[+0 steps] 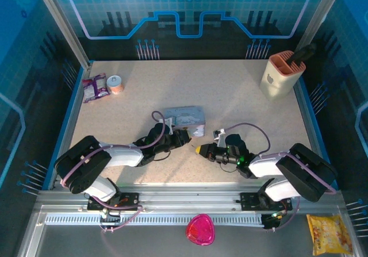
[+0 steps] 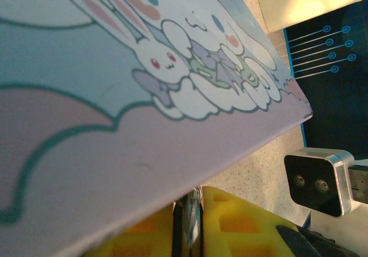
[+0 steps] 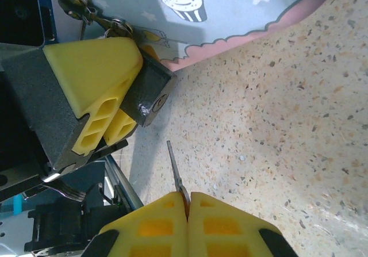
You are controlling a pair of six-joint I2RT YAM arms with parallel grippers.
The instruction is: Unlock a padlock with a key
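1. the left gripper [image 1: 179,137], at the near edge of the pale blue tin [image 1: 185,117], pinches the dark padlock [image 3: 148,100] between its yellow pads, just beside the tin's corner.
2. the right gripper [image 3: 187,204], slightly further from the tin, has its pads pressed together on the thin key [image 3: 176,171].
3. the key's tip points towards the padlock's keyhole end, near it but not touching.

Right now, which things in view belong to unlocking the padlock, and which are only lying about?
For the job: padlock, gripped by the left gripper; key, pinched in the right gripper; cartoon tin, with the padlock on its clasp.

Lying about: beige holder, purple packet, tape roll, pink object, yellow snack bag.
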